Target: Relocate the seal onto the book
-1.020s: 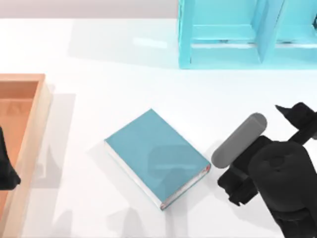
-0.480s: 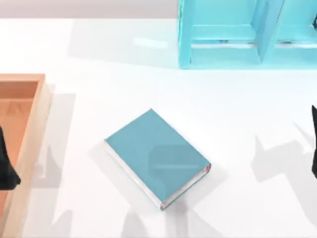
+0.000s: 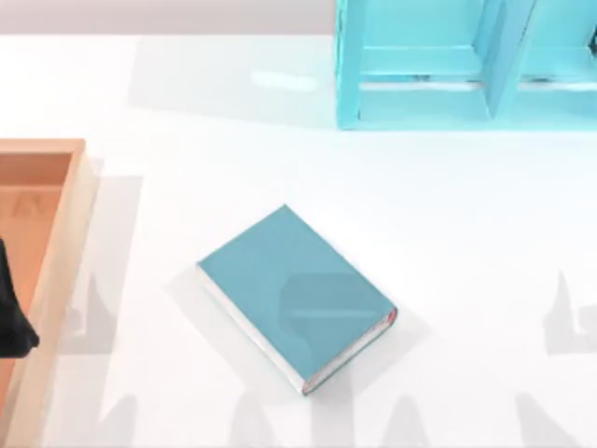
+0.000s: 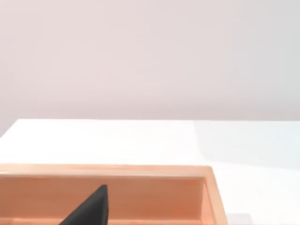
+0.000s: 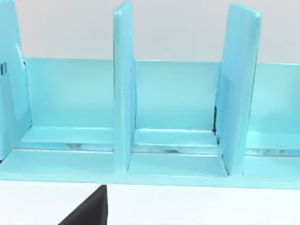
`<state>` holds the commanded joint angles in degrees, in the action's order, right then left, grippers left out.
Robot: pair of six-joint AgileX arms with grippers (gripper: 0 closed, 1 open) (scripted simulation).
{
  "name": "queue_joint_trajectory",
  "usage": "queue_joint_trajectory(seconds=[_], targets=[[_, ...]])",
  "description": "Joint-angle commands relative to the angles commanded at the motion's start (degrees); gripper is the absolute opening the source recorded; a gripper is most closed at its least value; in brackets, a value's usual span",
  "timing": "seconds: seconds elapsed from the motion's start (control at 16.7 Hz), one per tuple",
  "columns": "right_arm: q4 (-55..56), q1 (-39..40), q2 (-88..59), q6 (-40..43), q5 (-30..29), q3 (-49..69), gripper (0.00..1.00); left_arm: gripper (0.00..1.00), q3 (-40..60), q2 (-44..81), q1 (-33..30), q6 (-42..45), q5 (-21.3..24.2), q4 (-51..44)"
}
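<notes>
Withdrawing from beside the book's near-right corner, where it was hanging a second ago, the right arm is now sitting clear of the counter's right edge, leaving only faint shadows there. The right end effector (image 5: 89, 208) is appearing as a dark wedge facing the light-blue shelf unit (image 5: 178, 117); whether it is open or closed cannot be told. The left end effector (image 4: 89, 208) is idling over the wooden tray (image 4: 211, 197) at the counter's left edge, its state likewise impossible to tell, and the left arm (image 3: 11, 313) is parking at that same edge.

The book (image 3: 294, 294) is lying flat near the middle of the counter (image 3: 187, 112), turned at an angle, its teal cover bare. Where the seal is cannot be told. Judging from this, the task is not looking finished: nothing is resting on the book, so the placing seems to be remaining.

From above, the book, tray and shelf unit are all showing together. The right wrist view is adding the shelf's upright dividers and compartments, while the left wrist view is adding the tray's inner wall.
</notes>
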<state>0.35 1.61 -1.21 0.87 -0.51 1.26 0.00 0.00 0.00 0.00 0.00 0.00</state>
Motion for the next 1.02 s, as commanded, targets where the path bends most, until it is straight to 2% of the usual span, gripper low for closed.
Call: queue_joint_trajectory(seconds=[0.6, 0.78, 1.02], targets=[[-0.36, -1.61, 1.22, -0.87, 0.51, -1.26, 1.0, 1.0, 1.78, 1.8, 0.27, 0.35, 0.09, -1.41], [-0.36, -1.61, 1.22, -0.87, 0.51, -1.26, 1.0, 1.0, 8.78, 9.07, 1.41, 1.72, 0.21, -6.9], [-0.36, -1.61, 1.22, -0.87, 0.51, -1.26, 1.0, 1.0, 24.15, 26.94, 4.08, 4.68, 0.1, -19.13]])
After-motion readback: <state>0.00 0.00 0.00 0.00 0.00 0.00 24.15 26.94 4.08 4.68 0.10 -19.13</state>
